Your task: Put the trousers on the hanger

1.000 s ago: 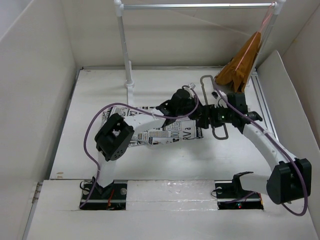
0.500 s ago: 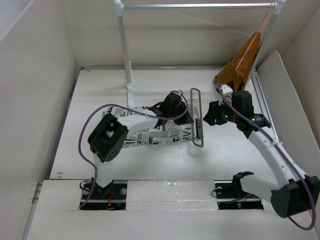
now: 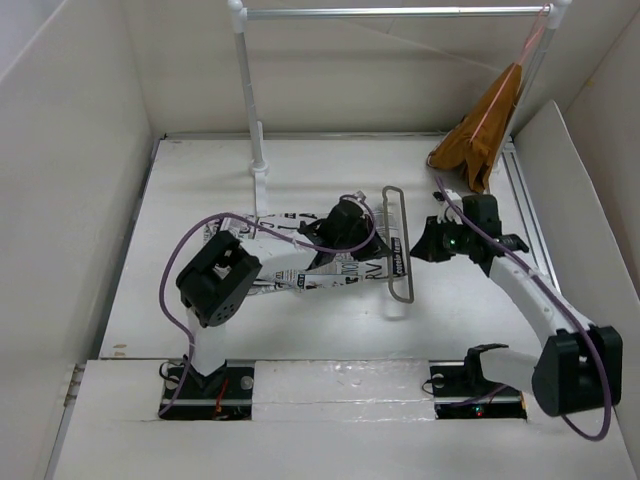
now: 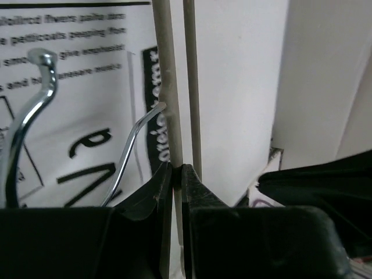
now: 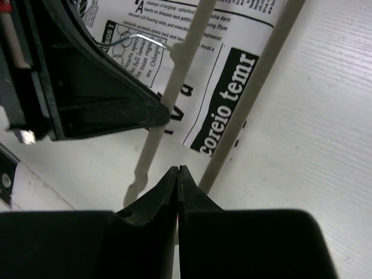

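The trousers (image 3: 340, 272) lie flat on the white bench (image 3: 200, 180), spread leftward from the middle, partly under the left arm. The hanger (image 4: 165, 81) lies across their right end, its two long wires running side by side away from the arms. The left jaws are clamped on one of those wires, which passes straight between the fingertips; printed cloth shows just to the left of it, and a shiny bent wire curves over the cloth. The right jaws are pressed together with nothing between them. From above they sit just to the right of the hanger, apart from it; in the right wrist view both wires cross just ahead of the tips.
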Available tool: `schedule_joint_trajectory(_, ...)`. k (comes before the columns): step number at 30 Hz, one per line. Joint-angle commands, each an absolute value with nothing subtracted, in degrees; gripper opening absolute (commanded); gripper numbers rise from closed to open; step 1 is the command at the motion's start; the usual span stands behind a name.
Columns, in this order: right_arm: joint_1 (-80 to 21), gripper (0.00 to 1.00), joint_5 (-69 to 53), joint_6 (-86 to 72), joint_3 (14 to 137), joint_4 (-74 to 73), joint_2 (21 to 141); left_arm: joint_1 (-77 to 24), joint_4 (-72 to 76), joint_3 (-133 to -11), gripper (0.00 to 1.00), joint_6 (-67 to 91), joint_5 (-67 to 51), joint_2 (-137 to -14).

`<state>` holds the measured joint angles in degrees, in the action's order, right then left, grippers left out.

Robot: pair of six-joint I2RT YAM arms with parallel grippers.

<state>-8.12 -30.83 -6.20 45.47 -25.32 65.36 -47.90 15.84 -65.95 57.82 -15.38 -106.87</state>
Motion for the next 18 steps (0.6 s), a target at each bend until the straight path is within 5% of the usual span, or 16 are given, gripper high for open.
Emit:
schedule_joint_trajectory(1, -9.4, 0.07, -29.2, -5.6, 50.4, -18.2, 69.7, -47.8, 21.3, -66.7, 0.0, 59.9, -12.4, -110.1)
schedule_joint_trajectory(7, -10.7, 0.35, -25.4, -5.4, 53.4, -13.7, 82.3, -46.7, 23.9, -66.4, 0.0, 62.1, -11.0, -113.8)
schedule_joint_trajectory(18, -14.7, 0.54, -14.5, -6.8, 57.6, -11.7, 94.6, -46.7, 23.6, -67.0, 0.0, 61.3, -10.5, -115.4)
